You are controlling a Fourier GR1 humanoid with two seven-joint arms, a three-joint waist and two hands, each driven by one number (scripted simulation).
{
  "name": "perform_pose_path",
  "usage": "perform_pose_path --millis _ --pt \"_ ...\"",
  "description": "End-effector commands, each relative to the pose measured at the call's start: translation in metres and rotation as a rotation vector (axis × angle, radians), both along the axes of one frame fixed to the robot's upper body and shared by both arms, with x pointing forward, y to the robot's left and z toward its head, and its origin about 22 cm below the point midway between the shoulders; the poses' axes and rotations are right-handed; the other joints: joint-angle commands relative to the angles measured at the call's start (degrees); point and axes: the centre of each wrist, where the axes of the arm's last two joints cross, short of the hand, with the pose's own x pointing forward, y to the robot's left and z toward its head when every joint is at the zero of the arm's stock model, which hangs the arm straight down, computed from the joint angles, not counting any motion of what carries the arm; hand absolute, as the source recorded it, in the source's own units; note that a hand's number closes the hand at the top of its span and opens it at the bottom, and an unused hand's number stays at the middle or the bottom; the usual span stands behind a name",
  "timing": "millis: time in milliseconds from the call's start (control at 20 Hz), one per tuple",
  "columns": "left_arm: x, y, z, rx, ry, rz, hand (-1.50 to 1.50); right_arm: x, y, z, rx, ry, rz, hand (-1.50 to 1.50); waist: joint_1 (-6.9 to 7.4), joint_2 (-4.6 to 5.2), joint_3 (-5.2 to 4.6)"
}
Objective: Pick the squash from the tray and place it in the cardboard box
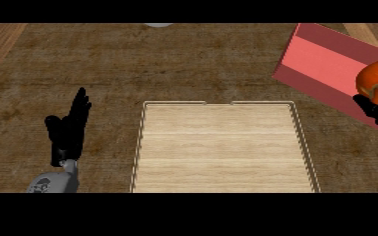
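My right robot hand (367, 105) grips the orange squash (368, 81) above the red cardboard box (321, 62); release remains. Tray (221, 103) emptied; left robot hand (70, 127) rests open.

The left hand (68, 130) shows at the view's left, open and resting edge-on, its fingers straight and pointing up the view with the thumb set out to the left. Its grey forearm (57, 180) comes in from the lower edge just below it. Of the right hand (367, 106) only black fingers show at the right edge, curled under an orange squash (369, 82).
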Motion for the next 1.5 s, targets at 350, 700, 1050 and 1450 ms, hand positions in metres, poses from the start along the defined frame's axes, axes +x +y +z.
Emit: perform_pose_path --millis 350,700,1050,1450 --pt "0.007 -0.003 0.012 0.014 0.012 -0.019 0.0 0.085 -0.072 -0.034 0.062 -0.018 0.007 1.5 0.58 0.17 0.03" --pt "-0.001 -0.011 0.007 0.001 0.001 -0.043 0.0 0.129 -0.102 -0.064 -0.05 0.039 -0.049 1.5 1.83 0.46 0.06" --pt "-0.005 -0.005 -0.001 -0.011 -0.002 -0.035 0.0 0.143 -0.134 -0.12 0.241 0.109 -0.093 -1.5 1.64 0.56 0.09" --pt "0.01 -0.009 0.009 0.012 0.0 -0.009 0.0 0.148 -0.145 -0.128 0.491 -0.091 0.117 -1.5 1.37 0.57 0.16"
